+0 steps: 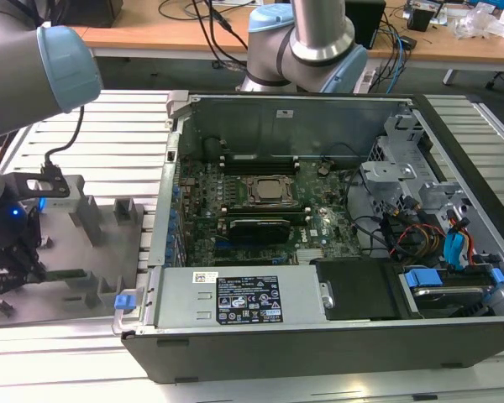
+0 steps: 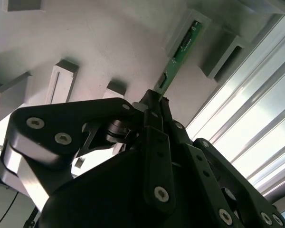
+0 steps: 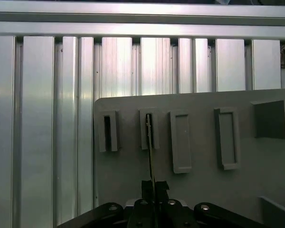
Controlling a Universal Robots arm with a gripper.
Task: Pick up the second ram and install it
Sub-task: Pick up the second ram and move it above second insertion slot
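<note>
The gripper (image 2: 154,101) is clamping narrowly on the ram stick (image 2: 180,52), whose far end is sitting in a grey slotted holder (image 3: 156,137), on the exterior view's left of the open computer case (image 1: 319,357).

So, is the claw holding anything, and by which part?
Yes: the claw grips the second ram at one end; its other end sits in a grey holder.

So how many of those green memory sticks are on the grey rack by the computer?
1: the second ram stands on edge in a slotted holder on the grey rack, with the gripper closed on it. Others may be hidden behind the arm.
</note>
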